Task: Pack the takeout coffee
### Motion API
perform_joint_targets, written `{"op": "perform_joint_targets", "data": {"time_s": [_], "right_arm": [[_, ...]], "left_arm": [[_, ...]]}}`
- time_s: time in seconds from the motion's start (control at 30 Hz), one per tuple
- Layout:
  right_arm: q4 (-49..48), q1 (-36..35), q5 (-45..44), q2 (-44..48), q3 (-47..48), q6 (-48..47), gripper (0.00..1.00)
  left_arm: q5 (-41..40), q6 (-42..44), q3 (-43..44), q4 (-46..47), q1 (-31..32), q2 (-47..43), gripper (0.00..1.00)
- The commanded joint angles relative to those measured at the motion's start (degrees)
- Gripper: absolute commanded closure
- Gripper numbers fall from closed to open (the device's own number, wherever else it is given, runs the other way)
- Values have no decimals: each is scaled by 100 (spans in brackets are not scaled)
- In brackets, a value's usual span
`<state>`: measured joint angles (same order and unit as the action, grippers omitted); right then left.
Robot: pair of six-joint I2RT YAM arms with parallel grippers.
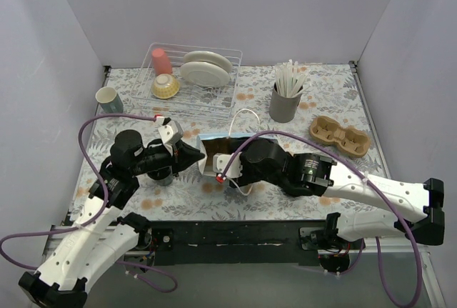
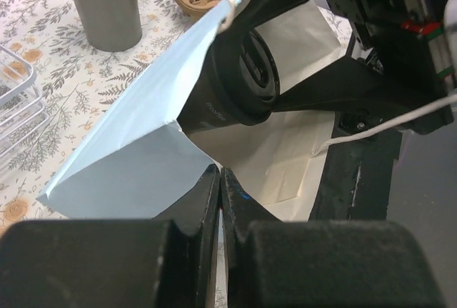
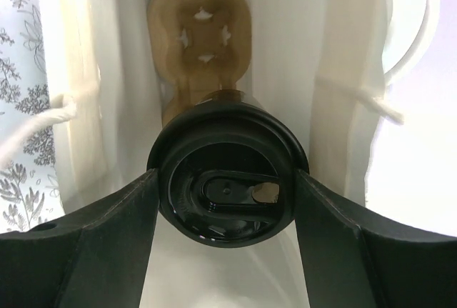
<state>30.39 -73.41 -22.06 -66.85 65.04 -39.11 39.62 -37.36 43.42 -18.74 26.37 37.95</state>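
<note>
- Black lid on a black cup: the takeout coffee (image 3: 228,201) sits clamped in the right claw (image 3: 227,176). One finger presses on each side of the lid's rim, so the claw is spread wide around it.
- The coffee is inside the mouth of the paper bag (image 1: 214,143), with white walls on either side of it and its base pointing deeper in.
- At the far end of the bag lies a brown cardboard carrier (image 3: 200,36), just beyond the cup. I cannot tell whether the two touch.
- The bag is pale blue outside and white inside, with white cord handles. It rests on the flower-patterned desk (image 1: 328,93) between the two arms.
- The left claw (image 2: 220,179) is pinched tight on the bag's edge, its fingers together with the lip of the paper between them.
- Behind the bag stands a grey holder (image 1: 285,104) full of white sticks, with a second cardboard carrier (image 1: 340,137) to its right. To its left, a wire dish rack (image 1: 193,79) holds plates, a bowl and a pink cup.
</note>
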Motion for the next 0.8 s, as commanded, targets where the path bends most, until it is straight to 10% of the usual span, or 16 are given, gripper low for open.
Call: {"op": "perform_joint_targets", "data": {"time_s": [0.0, 0.77], "right_arm": [[-631, 247, 456, 435, -288, -307, 57], [-1686, 1074, 906, -504, -694, -1872, 59]], "left_arm": [[327, 458, -246, 230, 8, 72, 100], [582, 467, -633, 705, 8, 186, 100]]}}
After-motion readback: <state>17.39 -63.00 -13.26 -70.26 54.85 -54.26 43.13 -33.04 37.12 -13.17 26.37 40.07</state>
